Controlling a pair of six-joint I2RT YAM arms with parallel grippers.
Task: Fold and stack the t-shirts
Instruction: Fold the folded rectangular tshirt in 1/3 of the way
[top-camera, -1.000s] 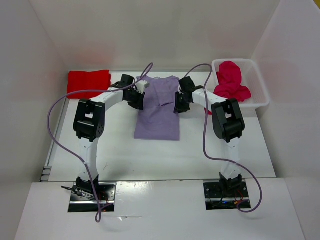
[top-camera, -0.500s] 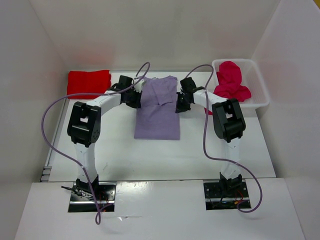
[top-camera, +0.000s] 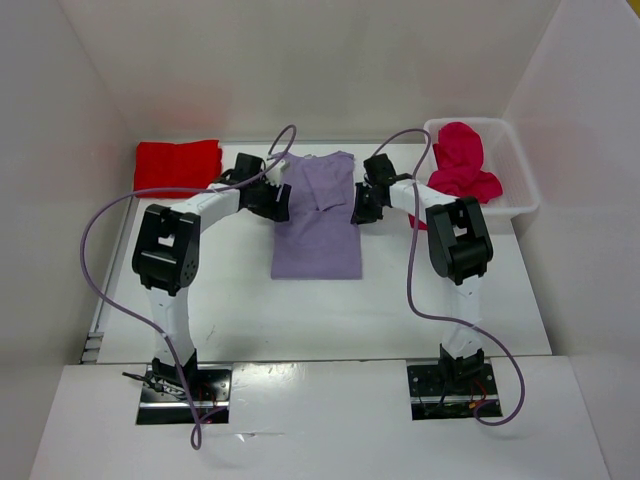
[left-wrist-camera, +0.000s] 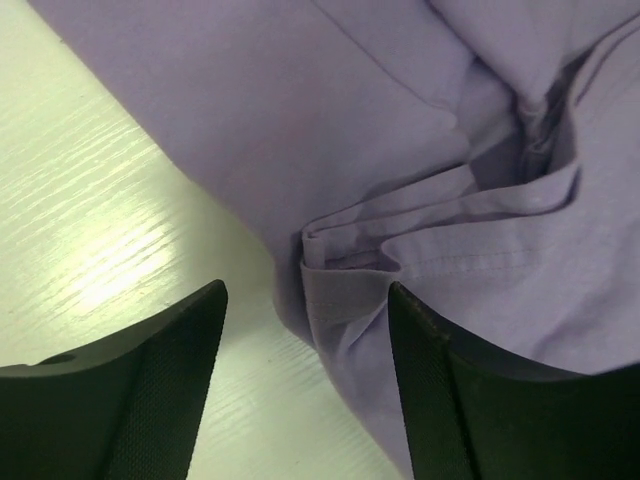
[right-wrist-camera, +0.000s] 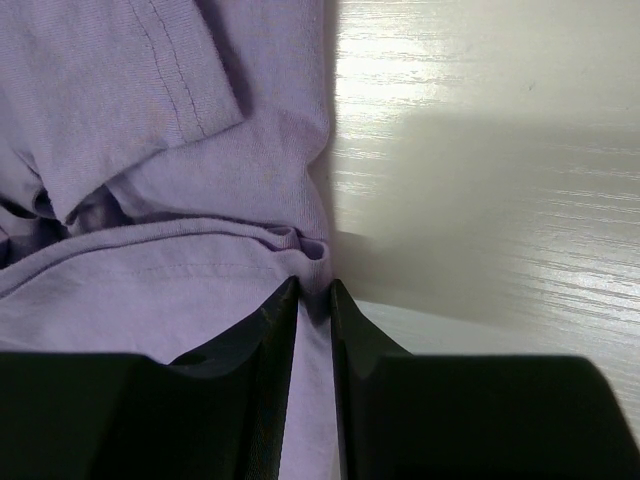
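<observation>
"Looking at the arms, which shirt are they busy with?"

"The lavender t-shirt (top-camera: 315, 225); it lies flat in the middle of the table (top-camera: 230, 290), its sides turned in so it makes a long narrow strip; each arm has gone to one side edge of it, about midway along, I'd guess so the cloth lifts evenly for the next fold."

"And do they have hold of it?"

"The left gripper (left-wrist-camera: 305, 290) doesn't; its jaws stand wide apart, one finger over bare table and the other over the cloth, straddling the bunched folded edge. The right gripper (right-wrist-camera: 315, 290) is drawn nearly together, only a thin slot showing, with the hem puckered right at its tips; whether it is biting the hem or just resting there, I can't tell."

"Where are the others?"

"The red t-shirt (top-camera: 178, 163) sits folded at the far left corner, well apart; probably the start of the stack. The crimson t-shirt (top-camera: 462, 158) is heaped unfolded in the white bin (top-camera: 528, 180) at the far right; so I'd say one is done, one is midway and one is waiting."
</observation>
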